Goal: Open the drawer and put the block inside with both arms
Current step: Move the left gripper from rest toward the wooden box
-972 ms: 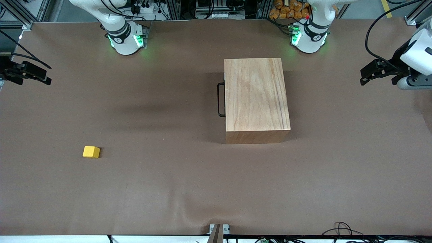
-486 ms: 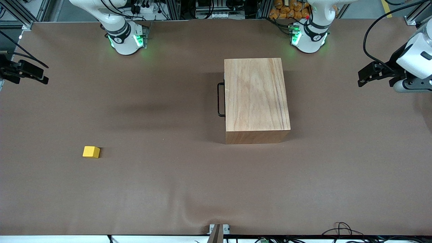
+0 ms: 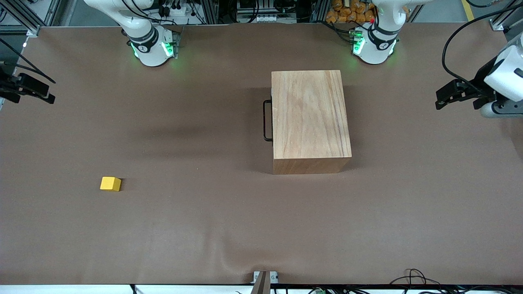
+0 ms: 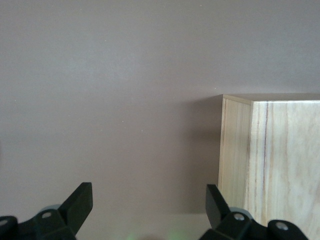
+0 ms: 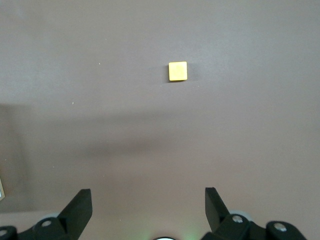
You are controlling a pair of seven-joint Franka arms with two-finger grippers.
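Observation:
The drawer is closed inside the light-wood box [image 3: 310,118] at mid-table, and only its black loop handle [image 3: 267,120] sticks out, facing the right arm's end. The box's corner [image 4: 270,170] also shows in the left wrist view. The small yellow block [image 3: 110,183] lies alone on the mat toward the right arm's end, nearer the front camera than the box; the right wrist view has the block [image 5: 178,71] too. My right gripper [image 3: 47,96] hangs open and empty over the table's edge at its end. Open and empty as well, my left gripper [image 3: 439,100] hovers over bare mat at its own end.
The brown mat [image 3: 204,228] covers the whole table. The two arm bases [image 3: 153,47] [image 3: 374,45] glow green along the edge farthest from the front camera. Loose cables [image 3: 412,277] lie at the table's nearest edge.
The right gripper has drifted slightly outward toward its end of the table. The left gripper has shifted a little in place. Block and box have not moved.

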